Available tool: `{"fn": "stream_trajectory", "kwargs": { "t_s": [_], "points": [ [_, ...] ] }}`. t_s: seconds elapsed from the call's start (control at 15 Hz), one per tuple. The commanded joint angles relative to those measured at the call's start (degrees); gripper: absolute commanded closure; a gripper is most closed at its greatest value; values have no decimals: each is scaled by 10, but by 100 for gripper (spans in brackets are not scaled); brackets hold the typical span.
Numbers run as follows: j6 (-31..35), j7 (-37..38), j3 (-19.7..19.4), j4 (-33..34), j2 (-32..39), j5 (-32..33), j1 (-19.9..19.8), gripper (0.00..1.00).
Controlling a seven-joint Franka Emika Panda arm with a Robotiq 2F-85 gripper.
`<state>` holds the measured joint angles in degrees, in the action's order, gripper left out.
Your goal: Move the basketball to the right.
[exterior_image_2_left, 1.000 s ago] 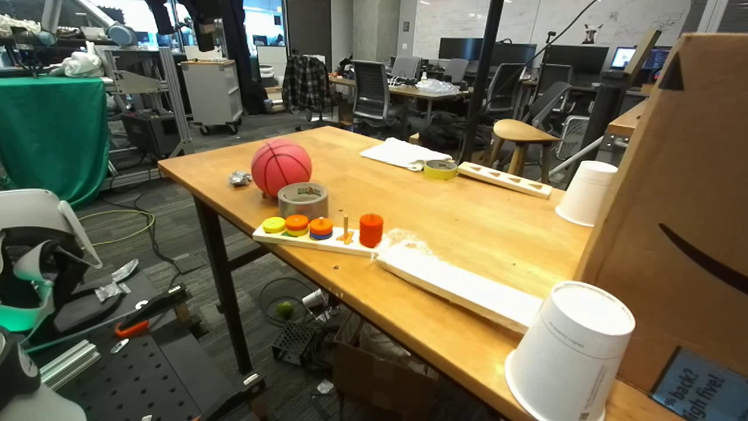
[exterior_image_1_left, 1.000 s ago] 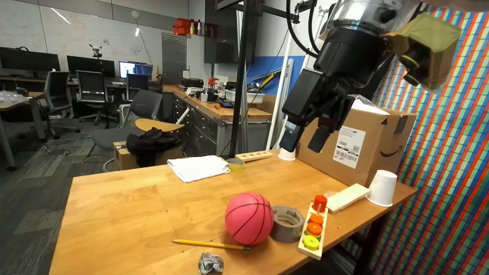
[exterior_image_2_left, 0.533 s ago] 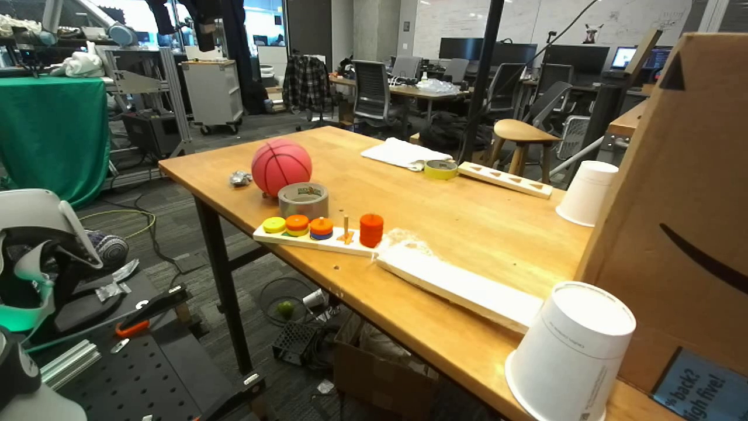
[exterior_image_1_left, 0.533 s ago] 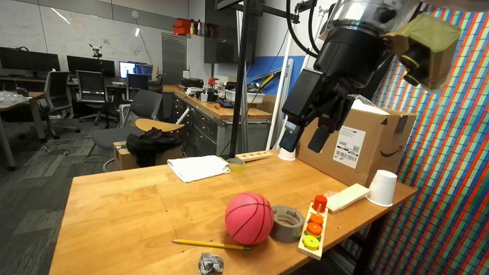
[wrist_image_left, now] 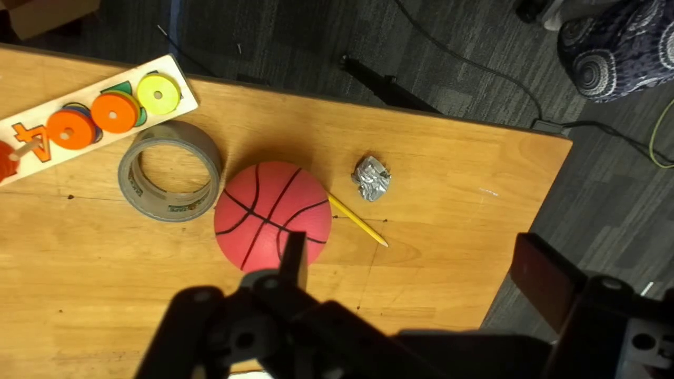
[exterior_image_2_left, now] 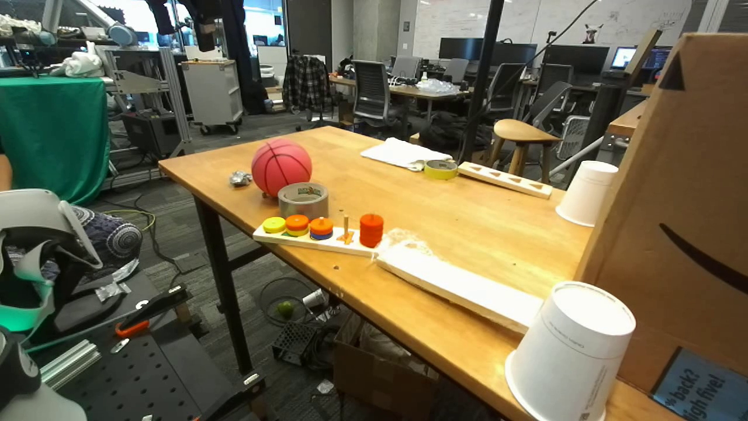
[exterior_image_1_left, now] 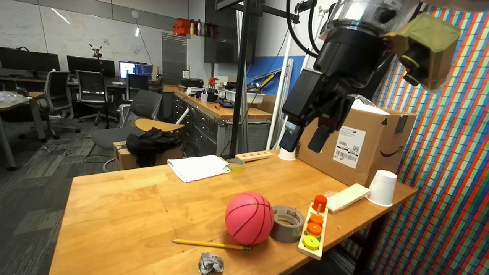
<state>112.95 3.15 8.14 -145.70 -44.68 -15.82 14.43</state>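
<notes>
Bright above, dim below

In both exterior views the desk (exterior_image_1_left: 153, 202) is brightly lit. In an exterior view glare streaks the far whiteboard (exterior_image_1_left: 78, 36); in an exterior view the near plank (exterior_image_2_left: 461, 286) looks almost washed out and the floor (exterior_image_2_left: 260, 318) beneath the desk dim. In the wrist view the basketball (wrist_image_left: 271, 210) casts a soft shadow and the jaws are out of focus.

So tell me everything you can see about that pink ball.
The ball is round, pinkish-red with dark seam lines, like a basketball; it looks matte, perhaps rubber. It rests on the wooden table, close beside the grey tape roll, and the yellow pencil lies with its eraser end near the ball's base; I can't tell whether either touches it. The open tool is clear of it.
</notes>
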Motion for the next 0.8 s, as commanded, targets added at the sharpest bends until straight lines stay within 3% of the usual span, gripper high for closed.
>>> {"fn": "stream_trajectory", "kwargs": {
  "t_s": [0.0, 0.33, 0.73],
  "points": [
    [-3, -3, 4, 2, 0, -3, -6, 0],
    [32, 2, 49, -13, 3, -19, 26, 0],
    [154, -21, 123, -16, 70, -1, 82, 0]
  ]
}}
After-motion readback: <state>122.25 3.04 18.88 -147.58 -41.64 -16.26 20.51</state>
